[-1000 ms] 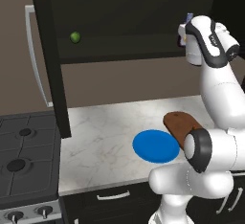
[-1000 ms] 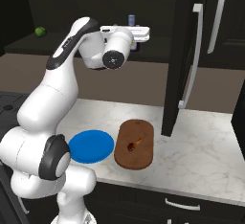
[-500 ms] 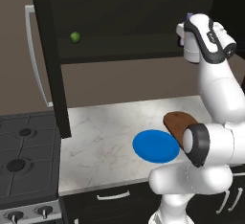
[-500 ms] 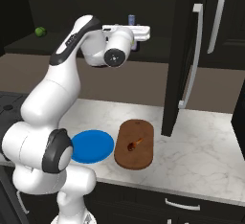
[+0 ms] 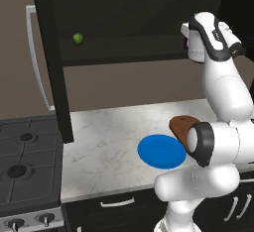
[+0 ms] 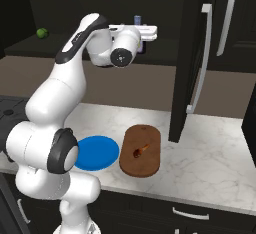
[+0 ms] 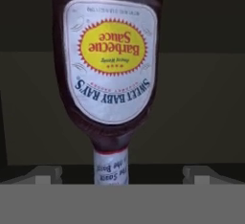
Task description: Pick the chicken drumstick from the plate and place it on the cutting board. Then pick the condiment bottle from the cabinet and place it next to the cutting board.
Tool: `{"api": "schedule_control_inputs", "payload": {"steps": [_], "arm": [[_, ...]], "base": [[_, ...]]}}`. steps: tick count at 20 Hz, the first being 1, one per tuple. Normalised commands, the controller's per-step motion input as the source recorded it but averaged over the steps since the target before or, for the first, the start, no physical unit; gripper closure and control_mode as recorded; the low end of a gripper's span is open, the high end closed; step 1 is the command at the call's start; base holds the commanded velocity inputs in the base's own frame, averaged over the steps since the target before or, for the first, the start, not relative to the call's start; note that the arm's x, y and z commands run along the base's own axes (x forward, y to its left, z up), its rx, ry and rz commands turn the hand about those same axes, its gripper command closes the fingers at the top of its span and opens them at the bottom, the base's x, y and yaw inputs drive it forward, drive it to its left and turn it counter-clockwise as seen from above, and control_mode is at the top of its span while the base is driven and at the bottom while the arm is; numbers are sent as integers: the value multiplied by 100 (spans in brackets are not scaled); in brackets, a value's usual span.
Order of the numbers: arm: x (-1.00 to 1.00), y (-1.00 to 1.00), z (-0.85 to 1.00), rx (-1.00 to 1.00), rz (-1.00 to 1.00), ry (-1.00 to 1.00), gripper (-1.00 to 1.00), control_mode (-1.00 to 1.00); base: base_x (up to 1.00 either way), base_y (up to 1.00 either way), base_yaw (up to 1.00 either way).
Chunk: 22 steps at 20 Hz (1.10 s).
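Arm reared high from the base, elbow bent, forearm levelled forward at shelf height. Gripper [image 6: 146, 32] held horizontal, jaws spread wide apart, nothing clamped between them; finger tips [image 7: 45, 175] low at both sides.

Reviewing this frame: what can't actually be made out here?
- Condiment bottle, hand view: base cut by the top edge, cap end lost behind the grey band; in the right base view the hand covers its middle.
- Gripper: whether the fingertips touch the bottle, cannot tell.
- Cutting board, left base view: mostly behind the arm.
- Chicken drumstick, right base view: too small for detail.
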Motion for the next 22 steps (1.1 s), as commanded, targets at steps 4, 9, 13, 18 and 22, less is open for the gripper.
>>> {"api": "schedule_control_inputs", "payload": {"steps": [4,9,13,18,22], "arm": [[4,0,-1,0,0,0,-100,-100],[2,0,-1,0,0,0,-100,-100],[3,0,0,0,0,0,-100,-100],[5,0,0,0,0,0,-100,-100],[7,0,0,0,0,0,-100,-100]], "base": [[0,0,0],[0,0,0],[0,0,0],[0,0,0],[0,0,0]]}}
